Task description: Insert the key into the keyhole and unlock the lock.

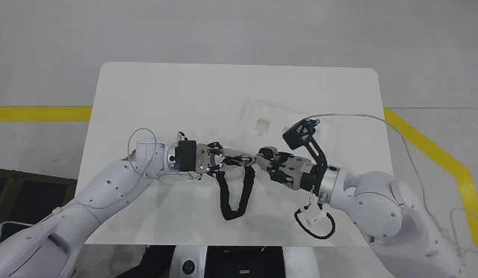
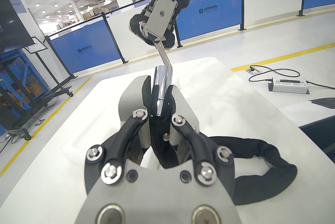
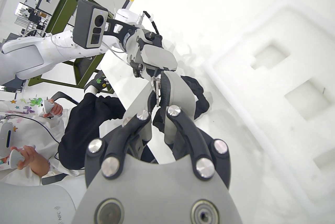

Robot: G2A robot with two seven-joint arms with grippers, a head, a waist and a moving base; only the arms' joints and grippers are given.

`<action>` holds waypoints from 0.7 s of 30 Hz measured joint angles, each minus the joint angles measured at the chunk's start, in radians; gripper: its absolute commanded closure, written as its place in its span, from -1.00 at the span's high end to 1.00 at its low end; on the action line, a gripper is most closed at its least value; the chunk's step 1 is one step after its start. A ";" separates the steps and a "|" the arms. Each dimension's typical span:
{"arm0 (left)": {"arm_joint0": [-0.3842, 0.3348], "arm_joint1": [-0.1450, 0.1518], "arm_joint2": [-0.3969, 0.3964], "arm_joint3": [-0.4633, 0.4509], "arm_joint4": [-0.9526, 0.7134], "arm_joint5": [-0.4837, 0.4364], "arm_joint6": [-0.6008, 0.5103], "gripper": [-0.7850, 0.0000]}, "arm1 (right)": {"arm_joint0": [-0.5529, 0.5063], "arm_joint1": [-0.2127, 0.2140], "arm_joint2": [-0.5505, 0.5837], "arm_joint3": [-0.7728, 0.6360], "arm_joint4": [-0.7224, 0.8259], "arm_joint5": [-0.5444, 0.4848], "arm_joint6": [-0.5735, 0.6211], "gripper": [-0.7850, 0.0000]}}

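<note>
My left gripper point(image 2: 160, 84) is shut on the lock point(image 2: 161, 86), a chrome cylinder with its free end pointing away from the wrist. Its black fabric-covered loop point(image 2: 261, 157) hangs above the table; from above the loop point(image 1: 237, 192) lies toward the front edge. Facing it, my right gripper point(image 3: 157, 84) is shut on the key point(image 3: 157, 91) by its head and ring. The key point(image 2: 164, 53) slants down with its blade tip at the far rim of the cylinder's end. Whether the tip is inside the keyhole is hidden. In the top view the left gripper point(image 1: 226, 161) and right gripper point(image 1: 258, 161) meet mid-table.
A white foam tray point(image 1: 287, 121) with rectangular cutouts lies on the white table point(image 1: 149, 91) just behind the right gripper; the same foam tray point(image 3: 288, 73) shows in the right wrist view. Bare table lies at the back and left.
</note>
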 measured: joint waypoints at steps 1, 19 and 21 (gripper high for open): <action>0.000 0.000 0.000 0.000 0.000 0.000 0.000 -1.00 | 0.001 -0.001 0.000 0.000 0.001 -0.001 -0.001 -1.00; 0.000 0.000 0.000 0.000 0.000 0.000 0.000 -1.00 | 0.015 -0.010 -0.002 0.010 -0.003 0.013 -0.001 -1.00; 0.000 0.000 0.000 0.000 0.000 0.000 0.000 -1.00 | 0.017 -0.011 -0.003 0.010 -0.003 0.014 0.000 -1.00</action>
